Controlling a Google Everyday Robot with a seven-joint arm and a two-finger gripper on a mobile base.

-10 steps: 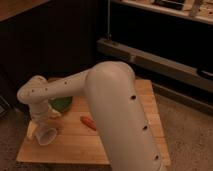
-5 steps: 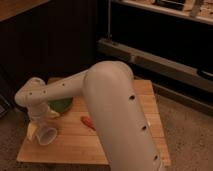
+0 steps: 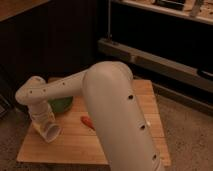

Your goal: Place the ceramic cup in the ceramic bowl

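In the camera view, the gripper (image 3: 44, 121) at lower left appeared to hold the ceramic cup (image 3: 50, 131), tilted above the wooden table (image 3: 75, 145), just beside the green ceramic bowl (image 3: 62, 105), so the carry seemed about to start, calling for a shift up-right over the bowl.

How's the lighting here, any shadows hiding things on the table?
Camera view: dim, warm light; background nearly black; the arm shades the ceramic bowl; the gripper, low left over the wooden table by the ceramic cup, is lit well enough.
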